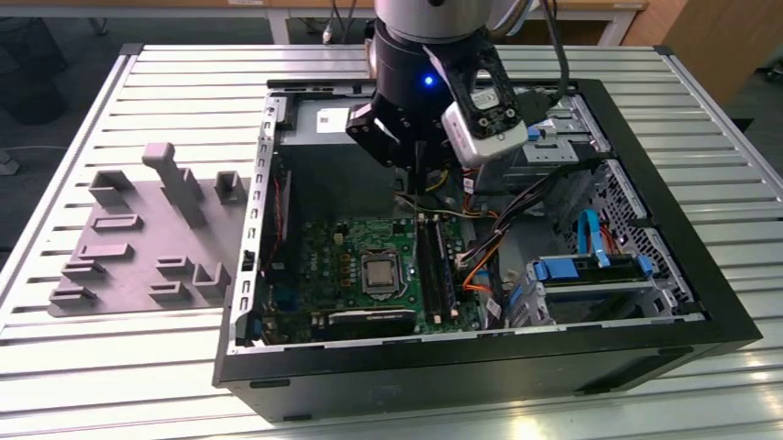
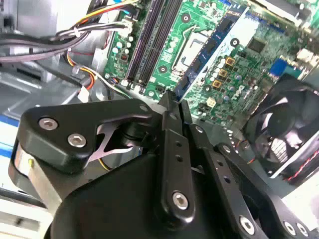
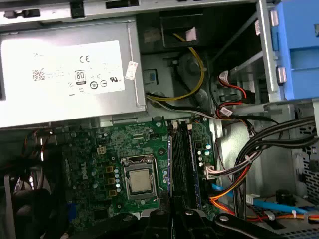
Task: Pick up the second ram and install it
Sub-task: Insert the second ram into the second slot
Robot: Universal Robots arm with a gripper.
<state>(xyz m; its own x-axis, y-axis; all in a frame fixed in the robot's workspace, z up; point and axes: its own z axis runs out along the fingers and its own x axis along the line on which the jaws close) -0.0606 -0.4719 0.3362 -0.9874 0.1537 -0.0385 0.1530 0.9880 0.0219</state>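
While our gripper (image 1: 417,183) hangs inside the open computer case (image 1: 685,302) above the memory slots (image 1: 432,266) of the motherboard (image 1: 336,266), its fingers (image 2: 169,107) look pressed together around a thin edge we cannot make out clearly, perhaps the second ram (image 2: 175,93), mostly hidden.

Arm (image 1: 428,55): cut off by the upper edge of the exterior view; the far wall of the computer case (image 1: 685,302) is partly hidden behind it.
Gripper (image 2: 173,102): fingertips are pressed together in the second wrist view; whether a ram is held between them cannot be told.
Motherboard (image 3: 99,164): lower part is covered by the gripper body in the first wrist view.
Fan (image 2: 286,134): cut off by the edge of the second wrist view.
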